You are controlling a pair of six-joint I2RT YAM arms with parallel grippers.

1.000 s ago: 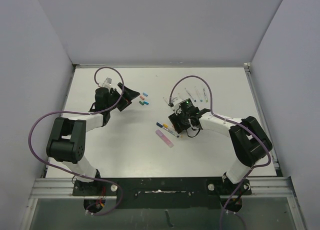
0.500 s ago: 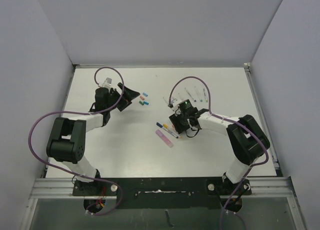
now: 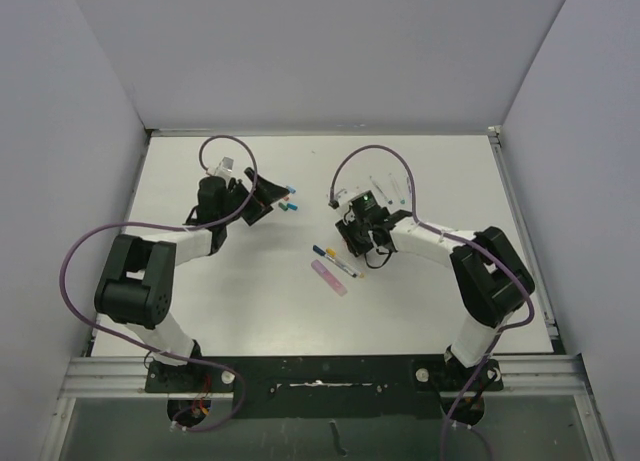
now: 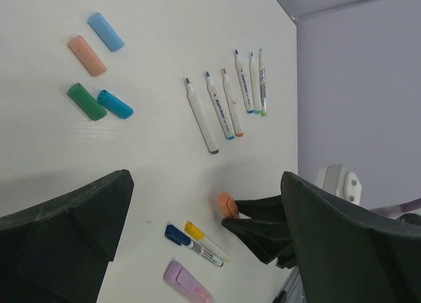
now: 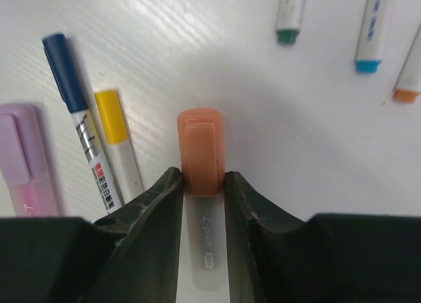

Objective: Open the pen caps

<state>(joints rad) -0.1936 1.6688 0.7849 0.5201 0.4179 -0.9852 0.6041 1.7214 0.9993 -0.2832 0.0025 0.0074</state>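
Pen caps already off lie in a loose cluster on the white table [image 3: 250,301], left of centre toward the far side: a light blue one [image 4: 105,31], a pale orange one [image 4: 86,55], a green one [image 4: 86,101] and a teal one [image 4: 115,104], the last two touching or nearly so. The left gripper [image 4: 205,181] hovers just left of them with its jaws spread wide, holding nothing. Right of centre, the right gripper [image 5: 202,179] is pinched on the orange-capped pen [image 5: 202,250], its two fingers pressing both sides just where the orange cap [image 5: 200,148] meets the pale body; the cap sticks out past the fingertips. Whether that pen is lifted off the table cannot be told. Just left of it lie a yellow-capped pen [image 5: 112,125] and a blue-capped pen [image 5: 66,73] side by side, with a lilac pen [image 5: 23,162] further left. Toward the far right a row of uncapped pens [image 4: 230,102] lies roughly parallel, their green, blue and orange tips bare.
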